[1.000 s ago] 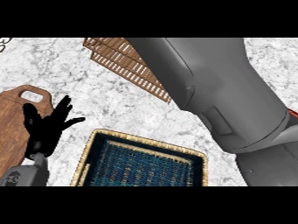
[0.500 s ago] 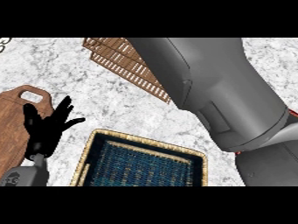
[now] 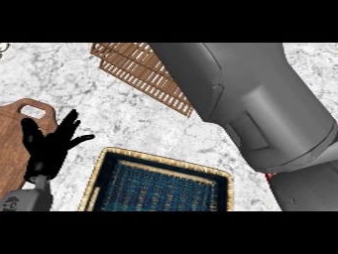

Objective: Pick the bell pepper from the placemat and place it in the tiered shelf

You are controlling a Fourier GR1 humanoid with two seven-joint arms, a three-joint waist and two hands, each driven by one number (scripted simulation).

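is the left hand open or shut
Open: the black left hand shows spread, straight fingers over the brown wooden cutting board, holding nothing.

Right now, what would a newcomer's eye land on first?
The big grey right forearm fills the view's right, crossing the brown slatted tiered shelf at top. Lower centre lies a blue woven basket with a straw border; the open black left hand rests over a wooden cutting board.
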